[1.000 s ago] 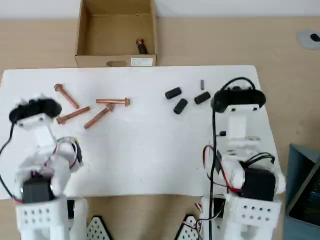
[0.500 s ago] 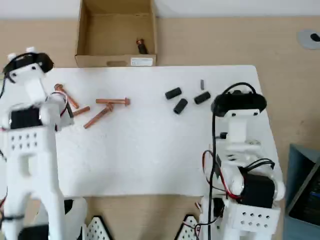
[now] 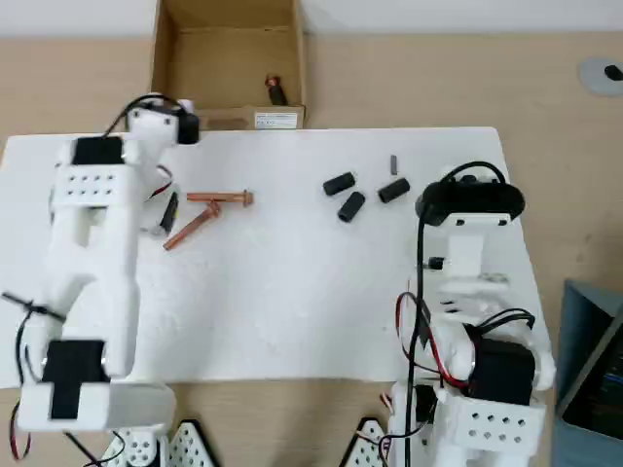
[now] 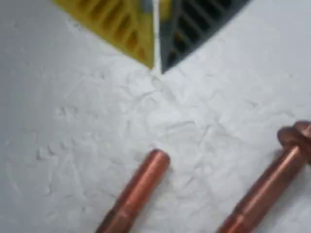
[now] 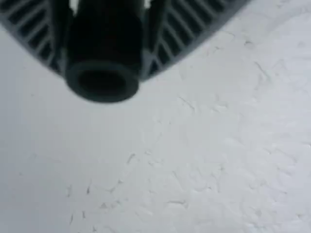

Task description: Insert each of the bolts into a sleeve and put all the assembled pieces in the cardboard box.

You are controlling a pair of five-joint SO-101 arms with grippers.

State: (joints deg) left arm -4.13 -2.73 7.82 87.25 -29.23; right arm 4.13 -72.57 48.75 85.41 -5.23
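Left wrist view: left end effector is hanging clenched, empty, near 2 bolts on tabletop. Right end effector is grasping a sleeve; 1 assembled piece is lying in cardboard box.

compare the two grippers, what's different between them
The left gripper is shut on nothing, fingertips meeting; the right gripper is shut on a black sleeve whose open end faces its camera. The left gripper has one yellow and one dark finger; the right gripper's both look dark. Both hang over the white mat.
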